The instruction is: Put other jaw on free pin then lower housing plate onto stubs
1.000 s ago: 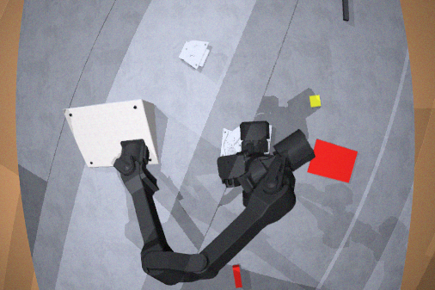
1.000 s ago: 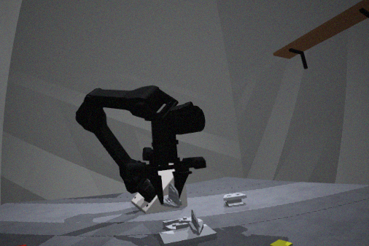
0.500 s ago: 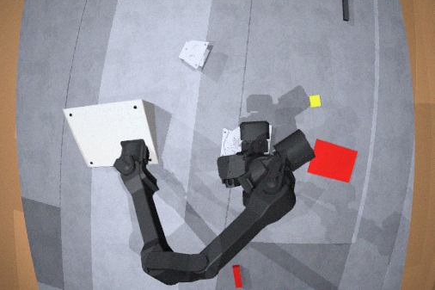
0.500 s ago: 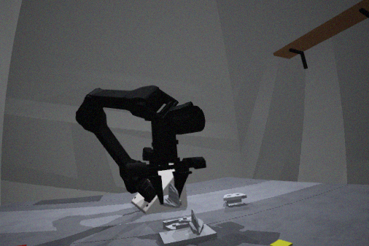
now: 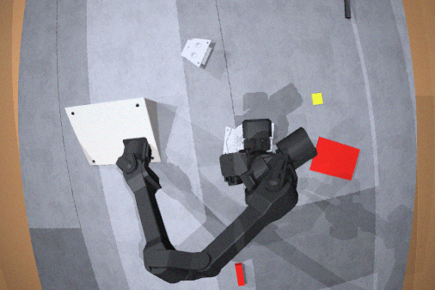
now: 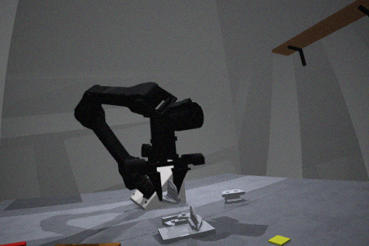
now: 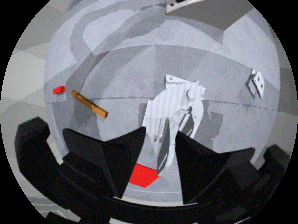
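My gripper is shut on a pale grey jaw and holds it clear above the base. The base plate lies flat below, mostly covered by my arm in the top view. The other jaw stands on the base, its tip pointing up. In the wrist view the held jaw and the parts under it overlap, so the free pin and the gear teeth cannot be made out. The white housing plate stands apart, away from the base.
A large white block is beside the arm's lower joint. A red sheet, a yellow square, a small red block and a dark bar lie around. An orange-brown bar shows in the wrist view.
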